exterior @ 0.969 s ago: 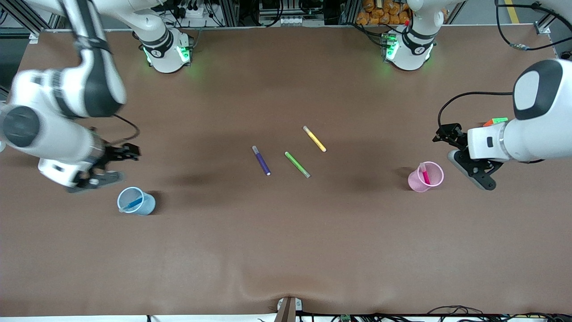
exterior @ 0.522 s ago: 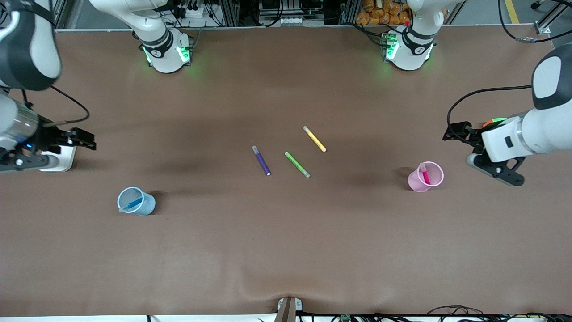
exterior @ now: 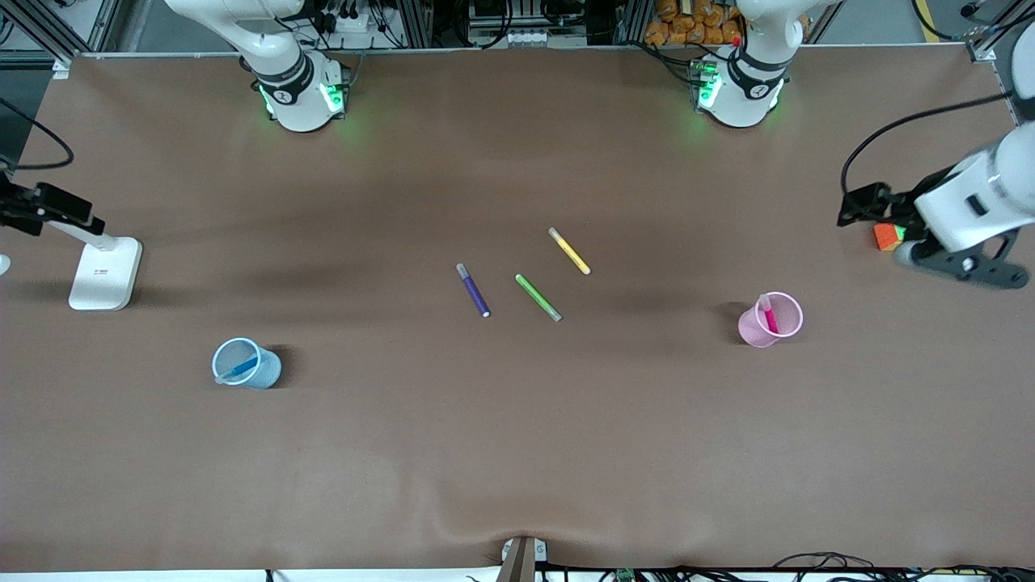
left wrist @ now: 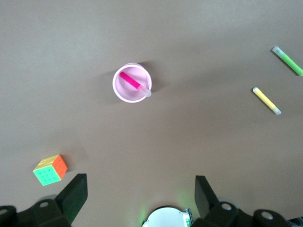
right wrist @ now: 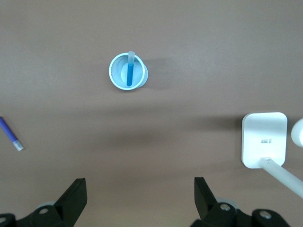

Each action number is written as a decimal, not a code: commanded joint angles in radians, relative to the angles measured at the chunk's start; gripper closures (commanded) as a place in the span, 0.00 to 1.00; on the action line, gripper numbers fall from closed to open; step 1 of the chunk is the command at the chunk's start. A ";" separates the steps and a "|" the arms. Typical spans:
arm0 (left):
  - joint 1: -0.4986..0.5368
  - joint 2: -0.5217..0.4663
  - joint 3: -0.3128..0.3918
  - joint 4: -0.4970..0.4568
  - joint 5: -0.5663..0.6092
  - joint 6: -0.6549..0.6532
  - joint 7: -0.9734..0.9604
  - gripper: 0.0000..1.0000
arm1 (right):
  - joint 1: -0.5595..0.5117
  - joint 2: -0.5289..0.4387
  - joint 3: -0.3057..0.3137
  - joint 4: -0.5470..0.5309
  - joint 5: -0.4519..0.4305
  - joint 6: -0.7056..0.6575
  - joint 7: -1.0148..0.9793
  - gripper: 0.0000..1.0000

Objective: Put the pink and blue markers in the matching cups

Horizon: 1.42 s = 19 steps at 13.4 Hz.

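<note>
Brown matting covers the wide table (exterior: 517, 453), read here as a clock face seen from the front camera, with 12 o'clock at the robots' bases.

At 3 o'clock, toward the left arm's end, stands the pink cup (exterior: 750, 331). The pink marker (exterior: 769, 317) leans inside it with its pale end over the rim. At 9 o'clock, toward the right arm's end, stands the blue cup (exterior: 267, 376). The blue marker (exterior: 239, 370) leans in it the same way. Each marker sits in the cup of its own colour, so the task looks finished.

Near the centre lie three loose markers, none touching another. From the green marker (exterior: 538, 297), the purple marker (exterior: 473, 290) lies at 9 o'clock and the yellow marker (exterior: 569, 250) at 1 o'clock. None of them has a matching cup, which is probably why they lie flat and unused.

The left gripper (left wrist: 140, 191) hangs high over the 3 o'clock edge, beside a coloured cube (exterior: 888, 235). Its fingers are spread wide and hold nothing. The right gripper (right wrist: 140, 191) hangs over the 9 o'clock edge, near a white stand (exterior: 105, 273), and is likewise wide and empty. Both are still rising and drawing away from the cups.

Bare matting spreads around each cup and across the whole 6 o'clock half of the table, so there is plenty of room to move. Only the cube and the stand crowd the table's ends.
</note>
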 commanded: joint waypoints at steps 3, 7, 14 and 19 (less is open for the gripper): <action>0.045 -0.110 -0.009 -0.076 0.015 -0.004 -0.023 0.00 | -0.030 -0.043 0.067 -0.003 -0.039 -0.049 0.053 0.00; 0.045 -0.113 -0.004 -0.026 0.025 -0.004 -0.082 0.00 | -0.046 -0.056 0.114 0.003 -0.094 -0.066 0.056 0.00; 0.103 -0.104 -0.004 0.022 0.093 -0.006 -0.089 0.00 | -0.038 -0.046 0.125 0.111 -0.077 -0.138 0.071 0.00; 0.067 -0.122 0.097 0.013 0.036 0.008 -0.096 0.00 | -0.032 -0.048 0.117 0.114 -0.048 -0.138 0.071 0.00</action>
